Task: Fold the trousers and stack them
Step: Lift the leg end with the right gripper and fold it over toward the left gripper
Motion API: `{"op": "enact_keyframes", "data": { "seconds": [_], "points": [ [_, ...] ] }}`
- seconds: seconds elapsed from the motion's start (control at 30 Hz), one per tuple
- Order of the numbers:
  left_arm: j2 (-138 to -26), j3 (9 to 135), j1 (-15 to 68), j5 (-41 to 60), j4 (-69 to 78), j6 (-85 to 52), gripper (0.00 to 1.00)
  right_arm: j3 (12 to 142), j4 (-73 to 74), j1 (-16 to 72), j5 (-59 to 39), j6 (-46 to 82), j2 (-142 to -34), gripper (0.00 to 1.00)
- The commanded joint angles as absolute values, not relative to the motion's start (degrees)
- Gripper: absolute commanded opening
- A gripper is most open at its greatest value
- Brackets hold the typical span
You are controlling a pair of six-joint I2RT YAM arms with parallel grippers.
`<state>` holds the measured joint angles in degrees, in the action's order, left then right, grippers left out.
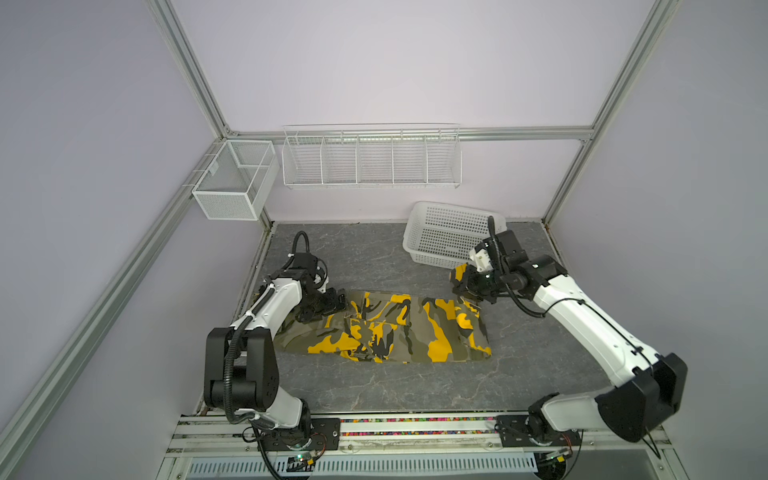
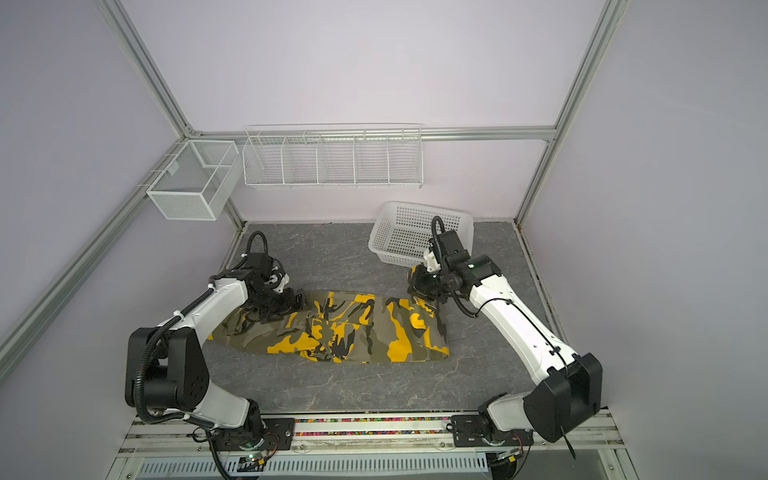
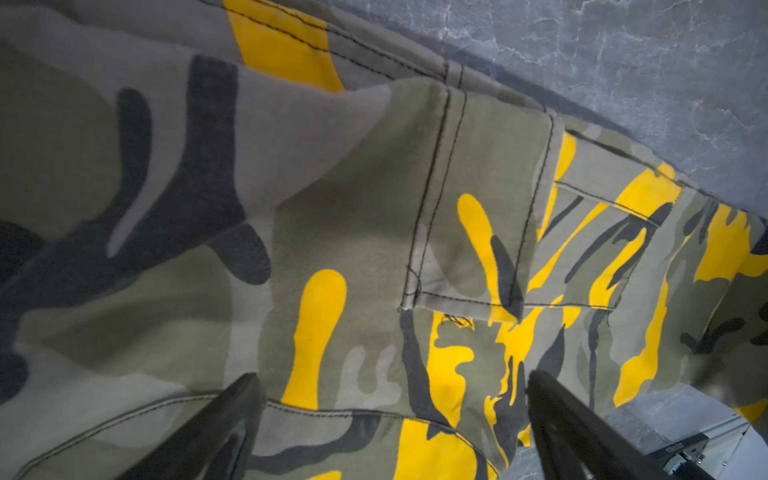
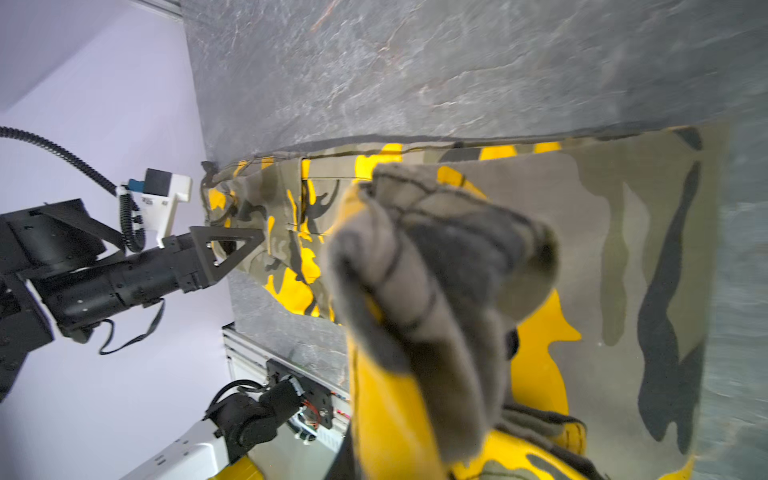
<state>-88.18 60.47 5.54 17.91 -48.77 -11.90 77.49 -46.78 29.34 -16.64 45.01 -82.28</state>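
Observation:
The camouflage trousers (image 1: 386, 328) (image 2: 340, 328) lie folded across the middle of the grey table in both top views. My left gripper (image 1: 338, 301) (image 2: 297, 300) hovers over their far left edge. In the left wrist view it (image 3: 392, 376) is open, its black fingers (image 3: 232, 415) spread over the cloth (image 3: 332, 208) with nothing gripped. My right gripper (image 1: 461, 286) (image 2: 417, 284) is at the far right corner of the trousers, shut on a raised bunch of the cloth. In the right wrist view that bunch (image 4: 436, 291) fills the foreground and hides the fingers.
A white plastic basket (image 1: 449, 237) leans tilted at the back right, just behind my right wrist. A wire rack (image 1: 370, 160) and a mesh box (image 1: 235, 178) hang on the walls. Bare grey table (image 1: 374, 386) lies in front of the trousers.

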Motion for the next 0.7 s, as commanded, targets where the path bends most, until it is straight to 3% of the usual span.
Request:
{"op": "enact_keyframes", "data": {
  "seconds": [0.0, 0.67],
  "points": [
    [-86.6, 59.3, 4.9, 17.2, -49.5, -10.8, 0.98, 80.8, -42.4, 34.0, -15.2, 55.3, -86.9, 0.10],
    [-84.2, 55.6, 3.4, 17.8, -47.9, -10.9, 0.98, 91.9, -35.7, 44.9, -14.9, 63.6, -107.5, 0.10]
  ]
}}
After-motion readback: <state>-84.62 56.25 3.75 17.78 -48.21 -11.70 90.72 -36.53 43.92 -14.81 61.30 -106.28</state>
